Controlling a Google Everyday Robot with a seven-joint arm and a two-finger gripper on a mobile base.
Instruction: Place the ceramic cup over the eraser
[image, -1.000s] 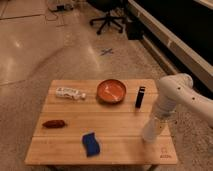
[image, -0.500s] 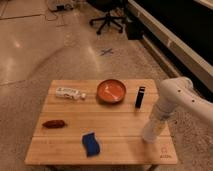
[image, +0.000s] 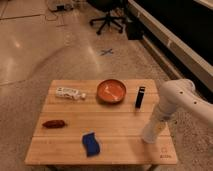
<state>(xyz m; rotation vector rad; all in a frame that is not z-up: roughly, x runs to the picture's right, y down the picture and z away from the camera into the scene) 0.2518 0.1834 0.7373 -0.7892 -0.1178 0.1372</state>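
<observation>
little has moved since half a second ago: the arm's elbow has sunk a touch and the gripper (image: 149, 136) stays low over the right front part of the table (image: 120, 125).

it sits near the right edge and not far from the front edge. bare board lies between it and the eraser (image: 140, 97), which stands upright toward the back, just right of the orange bowl (image: 111, 91) and apart from it. the blue piece (image: 91, 143) lies close to the front edge, left of centre, well apart from the gripper. a reddish-brown object (image: 54, 123) lies near the left edge, and a white bottle (image: 70, 93) lies at the back left.

the white arm (image: 172, 97) comes in from the right, bends at the elbow beside the table, and its forearm slopes down and leftward to the board. i cannot tell whether the gripper is open or closed. i also cannot pick the ceramic cup apart from the pale tip of the arm.

the table is slatted light wood on a speckled, polished floor. a blue cross (image: 106, 51) is marked on the floor behind it, with an office chair (image: 107, 17) further back and a dark wall along the right.
</observation>
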